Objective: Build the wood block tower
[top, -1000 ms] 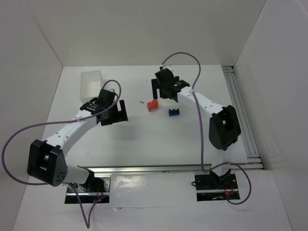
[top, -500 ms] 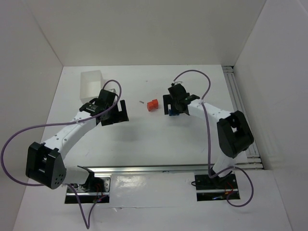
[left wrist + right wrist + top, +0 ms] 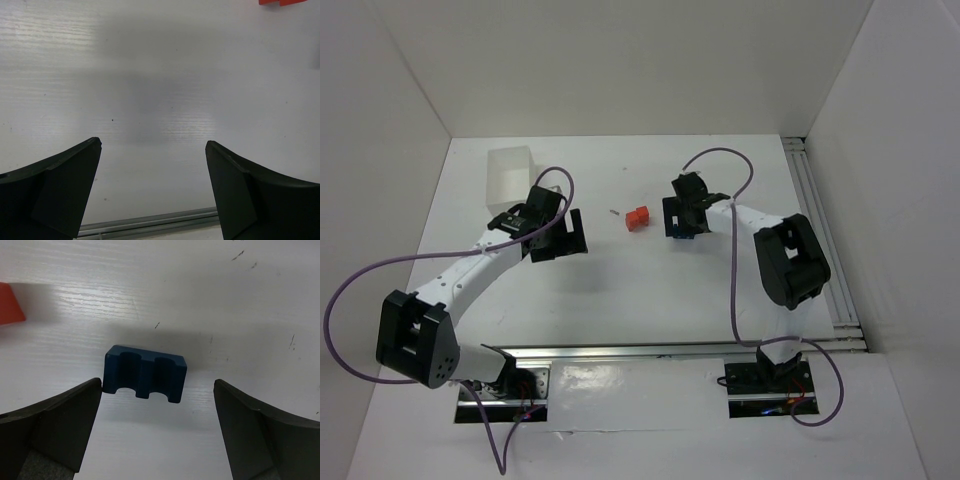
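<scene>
A notched blue block (image 3: 145, 373) lies on the white table just ahead of my right gripper (image 3: 157, 390), whose jaws stand wide open on either side of it; the left finger tip is almost at the block's left end. In the top view the right gripper (image 3: 685, 218) hovers over this block and hides most of it. A red-orange block (image 3: 637, 218) lies to its left, and its edge shows in the right wrist view (image 3: 10, 304) and the left wrist view (image 3: 282, 2). My left gripper (image 3: 558, 236) is open and empty over bare table.
A translucent white box (image 3: 510, 172) stands at the back left. A small dark speck (image 3: 613, 212) lies left of the red-orange block. A metal rail (image 3: 825, 230) runs along the right side, another (image 3: 650, 350) along the near edge.
My right gripper swung from behind the red-orange block to the right and down over the blue block. The left arm barely moved.
</scene>
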Available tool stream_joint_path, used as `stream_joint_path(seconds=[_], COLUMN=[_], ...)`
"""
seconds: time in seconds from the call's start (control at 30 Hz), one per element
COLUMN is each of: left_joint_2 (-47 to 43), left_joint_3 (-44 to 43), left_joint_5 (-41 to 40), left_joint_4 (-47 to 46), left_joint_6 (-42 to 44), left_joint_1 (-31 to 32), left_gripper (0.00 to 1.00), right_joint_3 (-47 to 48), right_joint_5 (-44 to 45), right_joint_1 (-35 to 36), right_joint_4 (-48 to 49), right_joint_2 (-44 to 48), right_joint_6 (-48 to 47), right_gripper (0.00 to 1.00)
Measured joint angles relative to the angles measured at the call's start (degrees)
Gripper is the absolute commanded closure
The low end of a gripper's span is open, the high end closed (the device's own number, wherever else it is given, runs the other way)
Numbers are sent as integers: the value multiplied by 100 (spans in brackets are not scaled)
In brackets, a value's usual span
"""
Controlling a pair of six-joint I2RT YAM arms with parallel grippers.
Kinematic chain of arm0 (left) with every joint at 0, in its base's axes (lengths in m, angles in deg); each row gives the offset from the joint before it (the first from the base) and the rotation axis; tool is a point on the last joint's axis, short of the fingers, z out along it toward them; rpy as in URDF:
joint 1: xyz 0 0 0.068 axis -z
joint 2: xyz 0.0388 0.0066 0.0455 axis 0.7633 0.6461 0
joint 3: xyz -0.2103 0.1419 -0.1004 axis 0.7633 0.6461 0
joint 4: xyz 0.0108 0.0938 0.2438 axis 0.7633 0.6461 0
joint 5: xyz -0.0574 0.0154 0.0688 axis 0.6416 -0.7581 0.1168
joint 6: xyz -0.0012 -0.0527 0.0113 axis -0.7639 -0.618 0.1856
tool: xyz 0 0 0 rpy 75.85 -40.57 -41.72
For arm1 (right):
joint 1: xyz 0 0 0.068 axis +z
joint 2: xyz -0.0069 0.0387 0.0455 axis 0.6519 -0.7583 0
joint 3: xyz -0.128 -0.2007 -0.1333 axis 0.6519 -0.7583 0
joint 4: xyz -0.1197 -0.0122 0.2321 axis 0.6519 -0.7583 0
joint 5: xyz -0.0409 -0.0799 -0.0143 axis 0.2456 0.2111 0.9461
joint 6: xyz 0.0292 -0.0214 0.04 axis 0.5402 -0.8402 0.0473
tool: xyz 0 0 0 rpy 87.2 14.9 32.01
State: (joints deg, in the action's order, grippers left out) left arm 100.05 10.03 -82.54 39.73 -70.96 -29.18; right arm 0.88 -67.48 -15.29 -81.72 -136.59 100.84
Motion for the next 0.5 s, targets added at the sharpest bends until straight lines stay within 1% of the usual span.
stream_joint_path(seconds=[0.17, 0.4, 0.47, 0.5], left_joint_2=[11, 55, 55, 55], left_joint_3=[0, 0, 0, 0], left_joint_5=[0, -2, -2, -2], left_joint_4=[-11, -13, -15, -15], left_joint_6=[2, 0, 0, 0], left_joint_1=[0, 0, 0, 0], left_gripper=[1, 1, 1, 1], right_joint_3=[105, 201, 249, 278], right_joint_5=[-9, 13, 22, 24], right_joint_1=[-15, -15, -15, -15], right_joint_4=[24, 35, 22, 24], right_joint_2=[-122, -197, -232, -260], right_joint_6=[-26, 227, 339, 382], right_gripper=[0, 7, 10, 10])
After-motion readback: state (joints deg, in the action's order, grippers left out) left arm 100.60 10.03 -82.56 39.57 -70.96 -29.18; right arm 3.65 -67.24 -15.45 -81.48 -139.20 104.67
